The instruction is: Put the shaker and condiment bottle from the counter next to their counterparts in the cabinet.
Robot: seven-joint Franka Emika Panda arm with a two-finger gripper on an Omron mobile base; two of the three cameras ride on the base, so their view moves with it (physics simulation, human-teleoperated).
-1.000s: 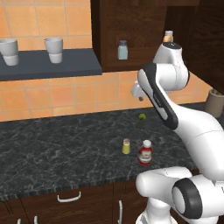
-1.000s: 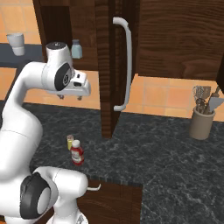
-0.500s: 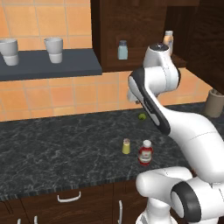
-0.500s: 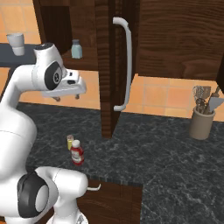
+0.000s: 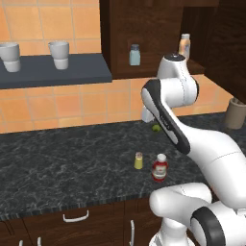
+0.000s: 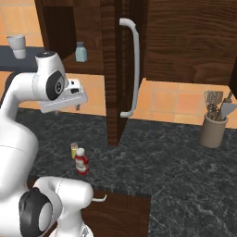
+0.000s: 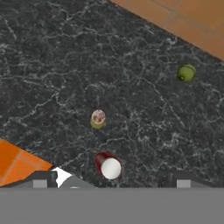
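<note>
Shakers: two [image 5: 138,160] [image 5: 135,54]. Bottles: two [image 5: 159,168] [image 5: 184,45]. White cups: two [image 5: 9,56] [image 5: 59,54]. Lime: one [image 7: 186,73].

Seen from above, the black veined surface [image 7: 65,65] carries the yellow shaker [image 7: 98,119] at centre, upright, its speckled cap facing the camera. The red bottle [image 7: 109,166] with white cap stands near it, toward the lower edge. A small green fruit [image 7: 186,73] lies well apart, close to the orange tiled wall [image 7: 192,22].

A small green fruit [image 7: 186,73] (a lime, perhaps) lies near the worktop's back edge. A utensil crock [image 6: 212,131] stands toward its right end. Two white cups [image 5: 58,54] sit on the grey-blue wall shelf [image 5: 86,70].
</note>
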